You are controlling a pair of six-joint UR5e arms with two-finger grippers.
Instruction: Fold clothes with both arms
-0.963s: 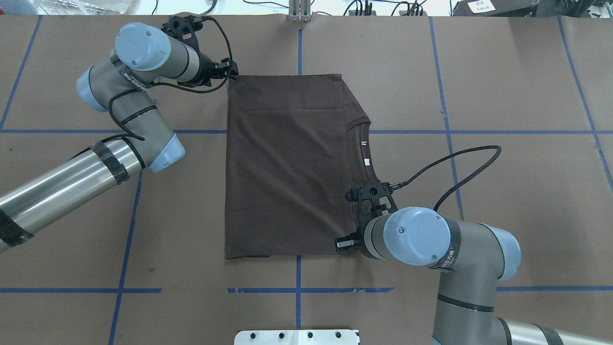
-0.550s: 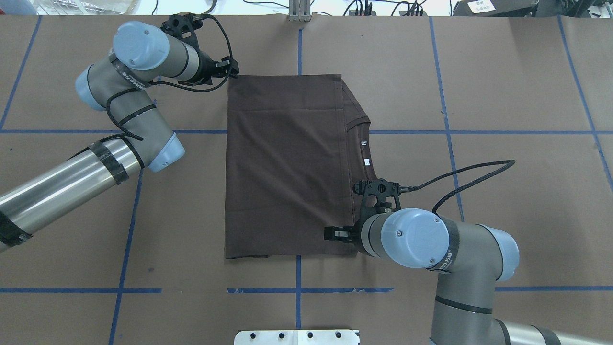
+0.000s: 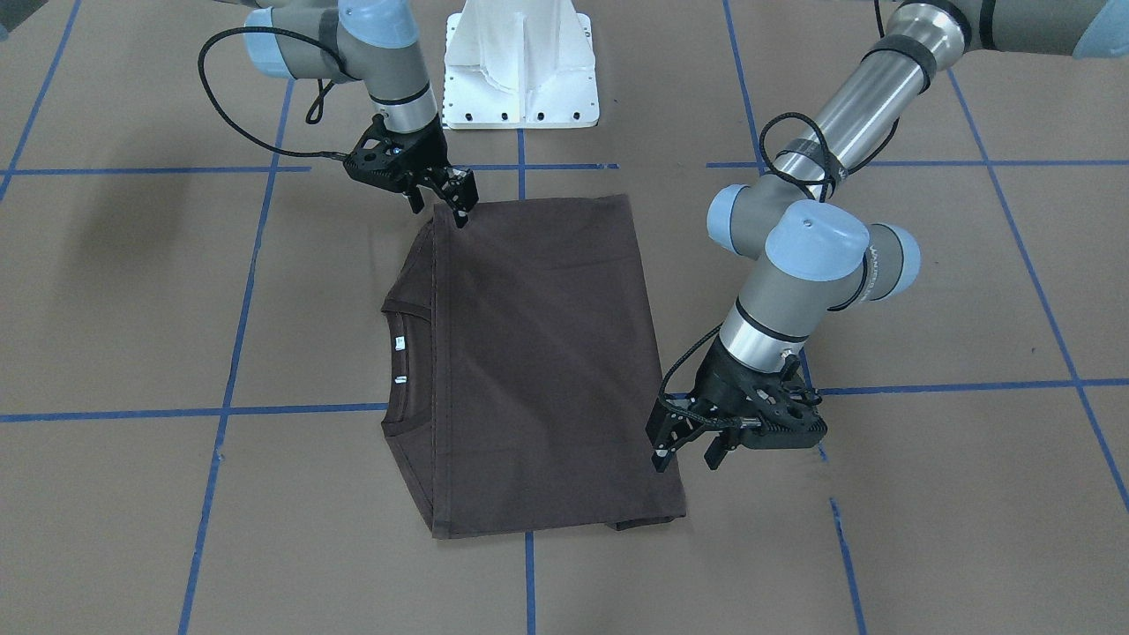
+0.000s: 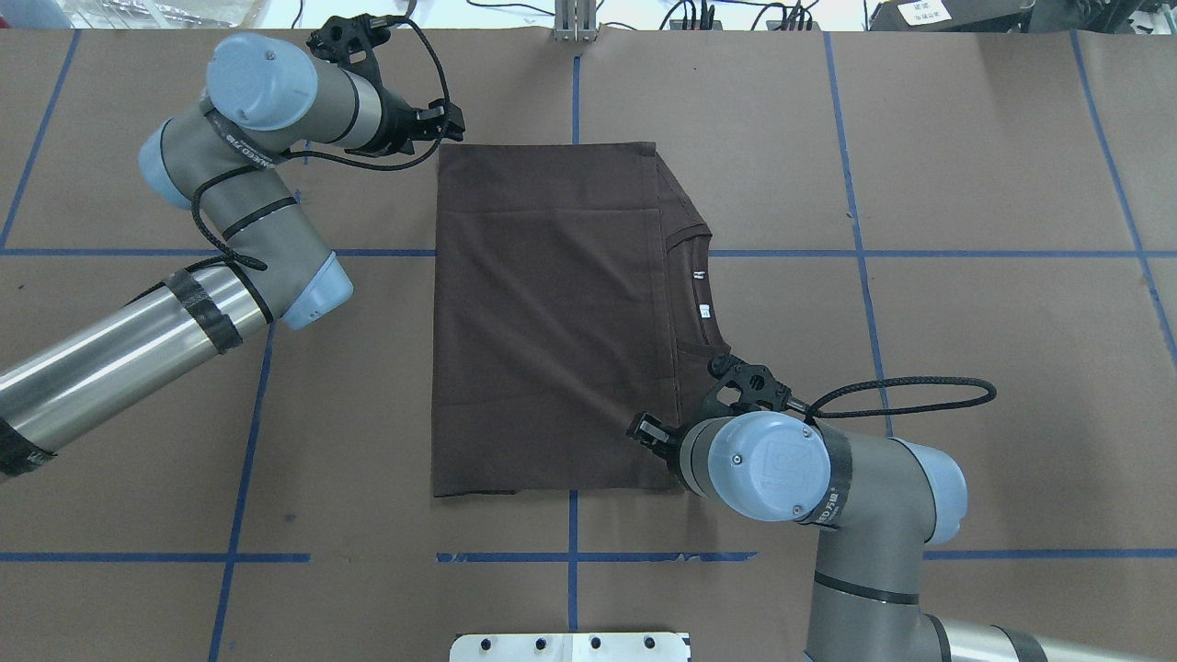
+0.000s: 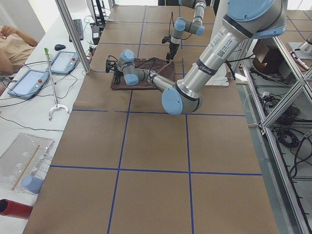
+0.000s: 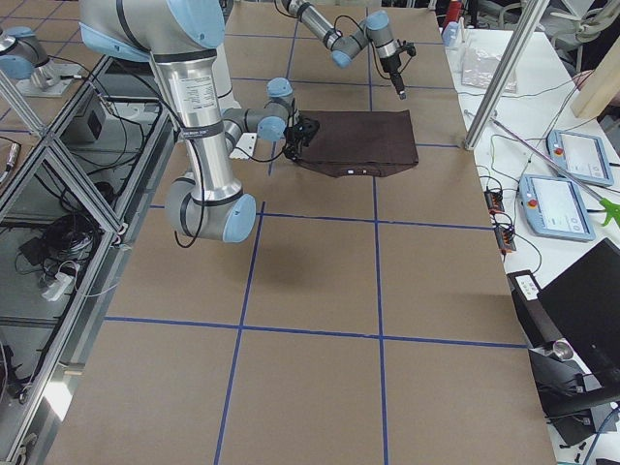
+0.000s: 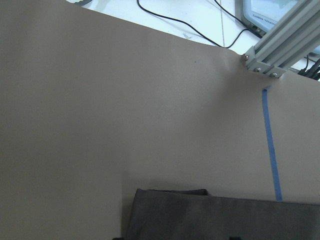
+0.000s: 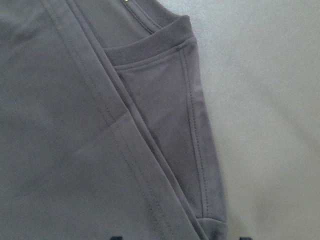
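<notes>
The clothes are one dark brown T-shirt, folded into a flat rectangle mid-table, its ribbed neck and white tags showing on the right side. My left gripper hovers open just off the shirt's far left corner; the front view shows it beside the shirt edge with nothing between its fingers. My right gripper is open above the near right corner, seen in the front view over the fold. The right wrist view looks down on the shirt sleeve and hem.
The white pedestal base stands at the robot's side of the table. An aluminium post rises at the far edge. Tablets, a grabber tool and a person's arm are on the side bench. Brown paper with blue tape lines surrounds the shirt.
My right gripper has turned in place over the shirt's near right corner. My left gripper has drawn slightly back from the far left corner. The shirt has not moved.
</notes>
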